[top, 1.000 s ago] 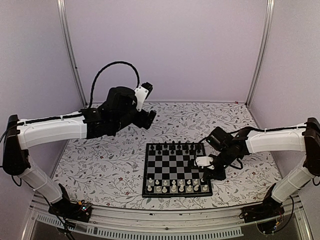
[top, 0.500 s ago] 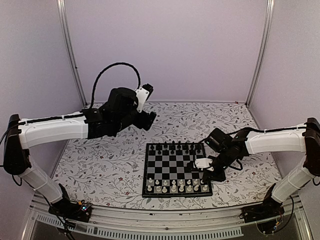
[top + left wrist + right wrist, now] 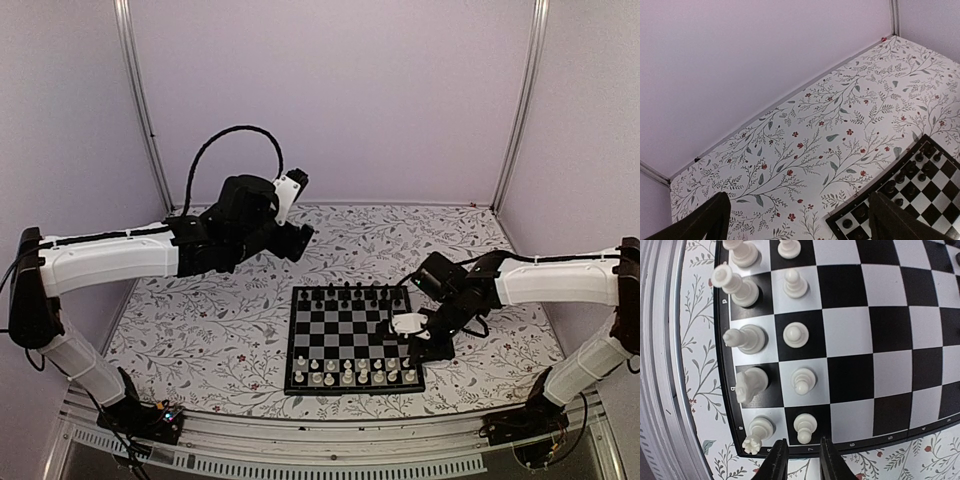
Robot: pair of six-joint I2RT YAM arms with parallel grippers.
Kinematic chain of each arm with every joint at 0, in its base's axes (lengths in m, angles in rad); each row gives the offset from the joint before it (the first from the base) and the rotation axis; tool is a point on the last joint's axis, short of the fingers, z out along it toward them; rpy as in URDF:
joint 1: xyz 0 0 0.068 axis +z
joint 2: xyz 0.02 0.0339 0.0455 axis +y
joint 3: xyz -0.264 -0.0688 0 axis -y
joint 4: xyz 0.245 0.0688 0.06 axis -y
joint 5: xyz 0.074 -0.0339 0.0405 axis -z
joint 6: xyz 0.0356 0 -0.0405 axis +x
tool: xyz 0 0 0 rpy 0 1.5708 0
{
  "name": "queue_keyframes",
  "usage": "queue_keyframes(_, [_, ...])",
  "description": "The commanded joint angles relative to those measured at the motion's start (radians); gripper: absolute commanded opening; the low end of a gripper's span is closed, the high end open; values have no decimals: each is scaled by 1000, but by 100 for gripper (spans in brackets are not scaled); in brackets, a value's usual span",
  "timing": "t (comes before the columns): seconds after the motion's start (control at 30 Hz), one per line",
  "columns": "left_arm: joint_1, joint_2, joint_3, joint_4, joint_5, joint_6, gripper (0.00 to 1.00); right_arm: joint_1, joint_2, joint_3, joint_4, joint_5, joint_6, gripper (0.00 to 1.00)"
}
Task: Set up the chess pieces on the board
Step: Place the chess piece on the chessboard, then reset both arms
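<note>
Narrowly parted and empty, the right gripper (image 3: 802, 446) could topple the white pawn (image 3: 805, 426) just beyond its fingertips if it drifts forward.

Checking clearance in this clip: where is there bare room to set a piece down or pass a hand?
Free: the board's middle ranks between the black pieces and white pieces; the tablecloth left of the board and behind it. Crowded: both piece rows and the board's right edge under the right end effector.
</note>
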Motion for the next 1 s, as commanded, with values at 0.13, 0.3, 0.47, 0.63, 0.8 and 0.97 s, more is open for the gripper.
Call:
queue_keyframes(0.13, [1,12,34,-14,-18,11,99,-132,-85,71,-24,-82,-12,29])
queue_keyframes(0.3, [3,3,33,-7,-51,29,99,-293,-162,78,52,-133,9,37])
queue_keyframes(0.47, [20,-15,30,1,-86,40,99,-524,-261,70,199,-185,83,52])
queue_keyframes(0.63, [71,-60,21,17,-93,26,99,-738,-316,62,377,-160,262,78])
queue_keyframes(0.8, [168,-103,27,38,-99,-15,99,-883,-329,109,502,-137,434,99])
queue_keyframes(0.97, [251,-136,76,13,-107,-16,99,-896,-342,202,566,-35,546,99])
